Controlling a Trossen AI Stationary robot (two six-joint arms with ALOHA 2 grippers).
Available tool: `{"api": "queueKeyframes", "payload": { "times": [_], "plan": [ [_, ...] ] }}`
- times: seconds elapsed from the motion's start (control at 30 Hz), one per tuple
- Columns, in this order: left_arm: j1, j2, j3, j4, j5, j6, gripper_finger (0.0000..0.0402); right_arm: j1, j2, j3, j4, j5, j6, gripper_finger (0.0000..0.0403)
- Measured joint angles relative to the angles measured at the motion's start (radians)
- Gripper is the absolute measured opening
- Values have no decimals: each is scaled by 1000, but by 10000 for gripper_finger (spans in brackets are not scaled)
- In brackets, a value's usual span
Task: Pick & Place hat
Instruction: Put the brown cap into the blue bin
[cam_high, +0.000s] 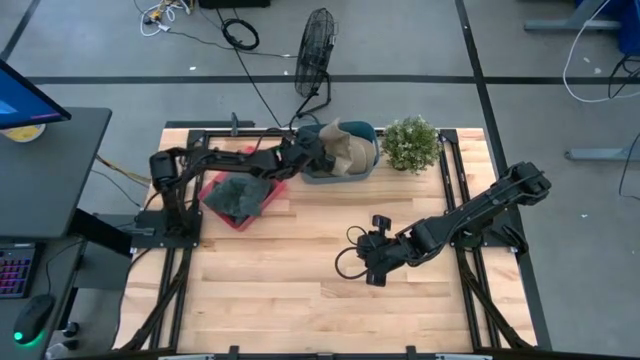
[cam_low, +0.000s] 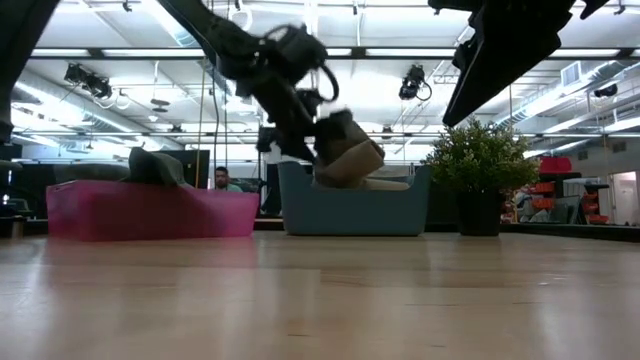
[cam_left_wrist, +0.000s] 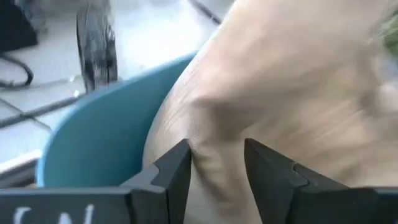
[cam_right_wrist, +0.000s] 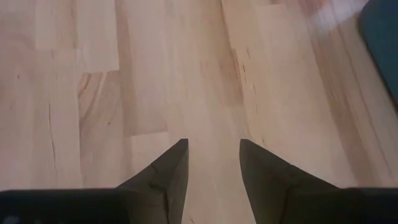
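Observation:
A tan hat (cam_high: 352, 150) (cam_low: 350, 150) is over a blue bin (cam_high: 330, 178) (cam_low: 350, 215) at the table's far side. My left gripper (cam_high: 318, 150) (cam_left_wrist: 217, 158) reaches across from the left and is opening on the hat at the bin's left rim. In the left wrist view the hat (cam_left_wrist: 280, 81) fills the frame, with the bin's wall (cam_left_wrist: 99, 137) beside it. My right gripper (cam_high: 372, 268) (cam_right_wrist: 213, 155) is open above bare wood at the table's middle, well apart from the hat. My left gripper has the tan hat's fabric (cam_left_wrist: 214, 134) loose between its two fingers (cam_left_wrist: 177, 168). It comes from the table's left, roughly level. The hat sits tilted at the bin's rim height, its lower part (cam_low: 365, 180) dipping toward the bin; whether that part rests inside I cannot tell.
A pink bin (cam_high: 225, 215) (cam_low: 150, 215) holding a dark green cloth item (cam_high: 240, 192) sits under my left arm. A potted plant (cam_high: 410, 143) (cam_low: 480, 160) stands right of the blue bin. The near half of the wooden table (cam_high: 280, 290) is bare. A fan (cam_high: 318, 45) stands beyond the far edge.

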Motion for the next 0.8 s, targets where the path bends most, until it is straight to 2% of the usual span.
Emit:
{"api": "queueKeyframes", "payload": {
  "times": [0.1, 0.3, 0.53, 0.67, 0.8],
  "plan": [
    [-23, -52, 0, -22, -10, 41, 159, 0, 0, 0, -4, 9, 0, 146],
    [-76, -149, 1, -70, -19, 137, 161, -3, -12, 0, -19, 100, -51, 146],
    [-197, -254, 1, -262, -20, 238, 139, -40, -54, 0, -17, 341, -142, 141],
    [-286, -313, 1, -388, -70, 238, 97, -107, -94, 0, -12, 367, -142, 102],
    [-378, -364, 1, -485, -131, 214, 40, -195, -125, 0, 13, 363, -195, 27]
  ]
}}
